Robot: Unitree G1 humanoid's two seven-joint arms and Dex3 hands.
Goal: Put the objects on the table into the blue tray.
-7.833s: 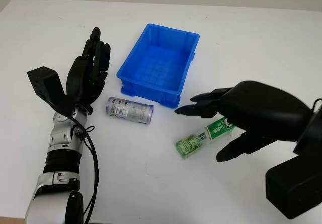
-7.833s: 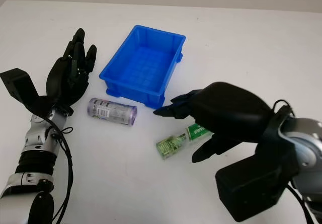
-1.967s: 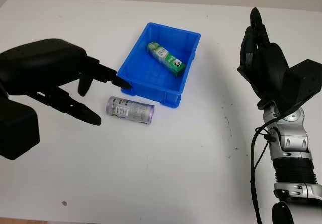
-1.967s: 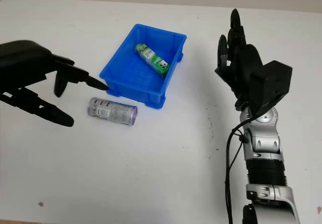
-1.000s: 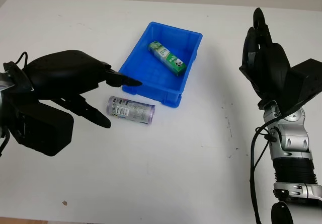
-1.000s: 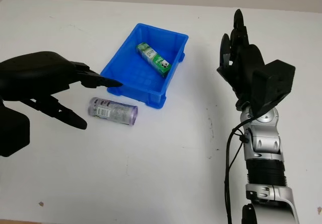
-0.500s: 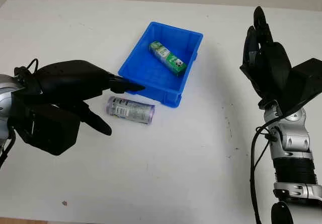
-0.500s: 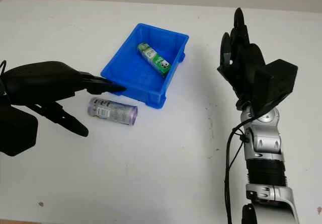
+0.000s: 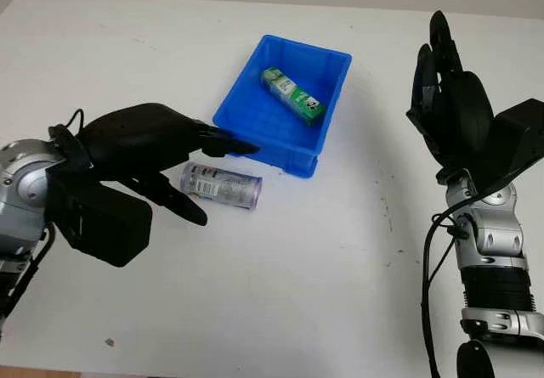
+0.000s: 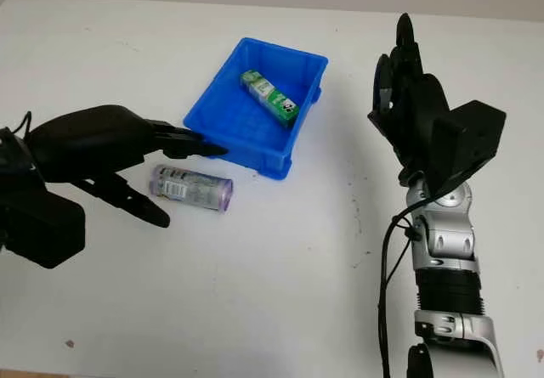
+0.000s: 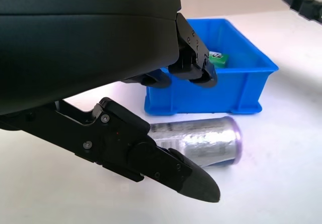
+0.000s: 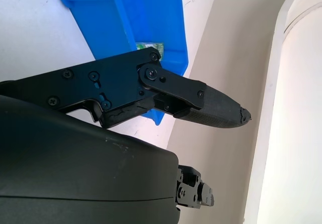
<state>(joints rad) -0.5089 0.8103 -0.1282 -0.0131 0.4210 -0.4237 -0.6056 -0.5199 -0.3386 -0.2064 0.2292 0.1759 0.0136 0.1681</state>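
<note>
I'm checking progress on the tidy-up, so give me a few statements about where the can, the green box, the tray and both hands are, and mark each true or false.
1. The green box lies inside the blue tray. True.
2. The can stands upright in the tray. False: it lies on its side on the table, in front of the tray.
3. The left hand is clamped on the can. False: it is open, just above the can.
4. The right hand is open, raised to the right of the tray. True.

Carton (image 9: 293, 98) in tray (image 9: 331, 144); can (image 9: 221, 185) before
</note>
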